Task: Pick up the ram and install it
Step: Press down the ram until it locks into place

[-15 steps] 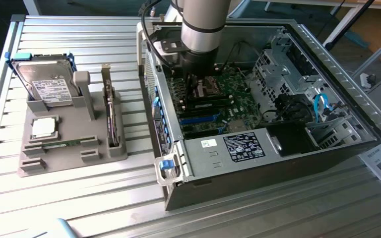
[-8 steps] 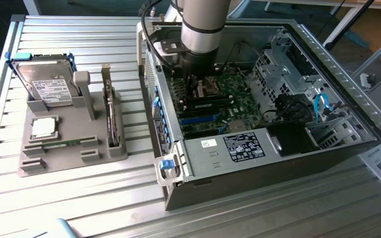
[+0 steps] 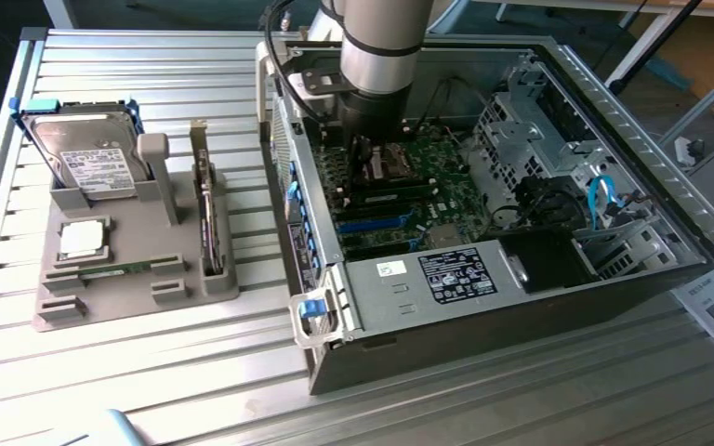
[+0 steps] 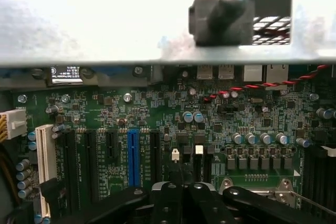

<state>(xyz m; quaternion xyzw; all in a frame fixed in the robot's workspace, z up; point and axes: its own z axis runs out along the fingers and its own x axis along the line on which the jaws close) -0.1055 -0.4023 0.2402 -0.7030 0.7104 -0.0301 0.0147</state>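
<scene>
While the thin green ram [image 3: 115,270] lies flat in the grey holder [image 3: 208,288] beside the computer case [image 3: 456,316] in the exterior view, the arm [image 3: 382,46] reaches down into the case. From the wrist, the gripper [image 4: 182,186], jaws closed and empty, hangs just above the motherboard [image 4: 157,114].

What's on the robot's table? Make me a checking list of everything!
Surface: slatted metal table holding a grey tray and an open computer case.
Job's things: green ram lying in the tray.
Clutter: hard drive, processor chip in the tray.
Grippers: end effector shut, inside the case over the motherboard.
Cables: blue cable in the case; red-black wire.
Surroundings: white frame legs behind the case.
</scene>
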